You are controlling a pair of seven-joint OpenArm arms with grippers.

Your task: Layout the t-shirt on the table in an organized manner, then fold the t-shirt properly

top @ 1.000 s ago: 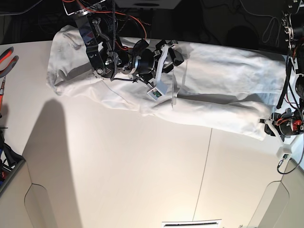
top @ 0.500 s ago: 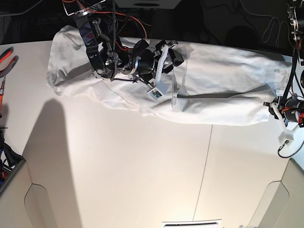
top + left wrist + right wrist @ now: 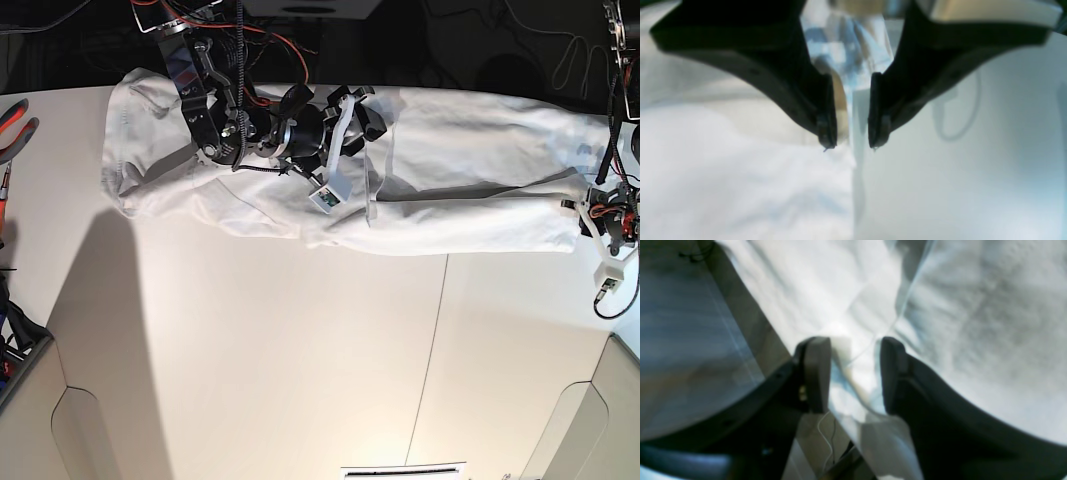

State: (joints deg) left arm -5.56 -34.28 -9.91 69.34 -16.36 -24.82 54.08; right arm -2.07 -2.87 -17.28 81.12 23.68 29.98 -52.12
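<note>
The wrinkled plain white cotton t-shirt (image 3: 420, 180) lies stretched in a long band along the far edge of the wide matte white surface (image 3: 300, 360), which a thin dark seam (image 3: 432, 330) crosses. Over the shirt's middle, the right pincer (image 3: 855, 373) stands with its dark fingers (image 3: 816, 373) apart, nothing between them. At the shirt's end, the left pincer (image 3: 848, 133) has its black fingers (image 3: 825, 110) parted, gripping nothing, right at the cloth's edge.
</note>
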